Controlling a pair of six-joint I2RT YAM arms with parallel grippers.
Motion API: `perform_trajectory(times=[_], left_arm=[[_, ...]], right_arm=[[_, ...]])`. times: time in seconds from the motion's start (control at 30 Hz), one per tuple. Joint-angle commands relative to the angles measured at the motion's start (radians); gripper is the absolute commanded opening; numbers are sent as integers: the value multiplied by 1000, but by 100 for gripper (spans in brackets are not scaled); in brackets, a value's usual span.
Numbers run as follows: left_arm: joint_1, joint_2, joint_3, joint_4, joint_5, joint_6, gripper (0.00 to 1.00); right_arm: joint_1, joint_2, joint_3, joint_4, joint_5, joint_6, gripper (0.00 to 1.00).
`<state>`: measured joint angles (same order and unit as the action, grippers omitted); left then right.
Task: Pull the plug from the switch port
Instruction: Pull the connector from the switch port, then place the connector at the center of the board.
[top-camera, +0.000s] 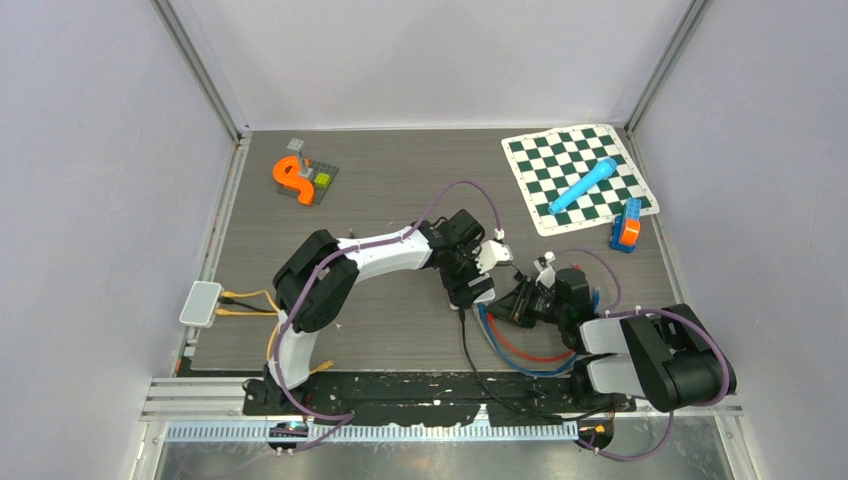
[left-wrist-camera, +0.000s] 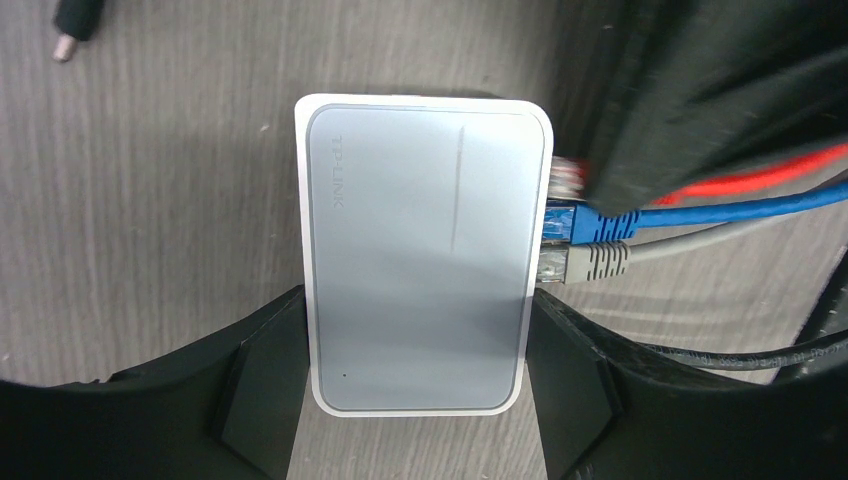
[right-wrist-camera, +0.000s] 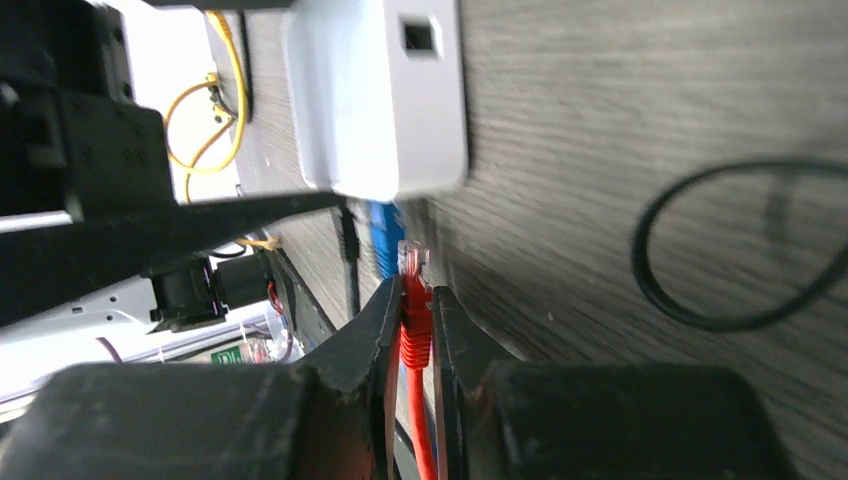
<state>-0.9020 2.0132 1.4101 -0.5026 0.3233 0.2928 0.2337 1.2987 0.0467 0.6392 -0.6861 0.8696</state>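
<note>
My left gripper is shut on the white switch, one pad against each long side. On the switch's right edge sit a red plug, a blue plug and a grey plug. Seen from the right wrist, my right gripper is shut on the red plug. The plug's clear tip shows just short of the switch. Whether it still sits in the port I cannot tell.
A second white box with yellow cables lies at the table's left edge. A checkered mat with a blue cylinder is at the back right, and an orange toy at the back left. A black cable loops beside the switch.
</note>
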Motion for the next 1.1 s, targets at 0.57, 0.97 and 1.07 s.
perform_trajectory(times=[0.57,0.97,1.07], left_arm=[[20,-50,-41,12,70,61,68],[-6,-72,-65,35,31,73,85],[-6,-85,-71,48,15,66,88]], right_arm=[[6,-608,168,-663,330,-155,5],[1,-741,456,-907,590,-250,5],[-1,-704,487,-912,609,-262,5]])
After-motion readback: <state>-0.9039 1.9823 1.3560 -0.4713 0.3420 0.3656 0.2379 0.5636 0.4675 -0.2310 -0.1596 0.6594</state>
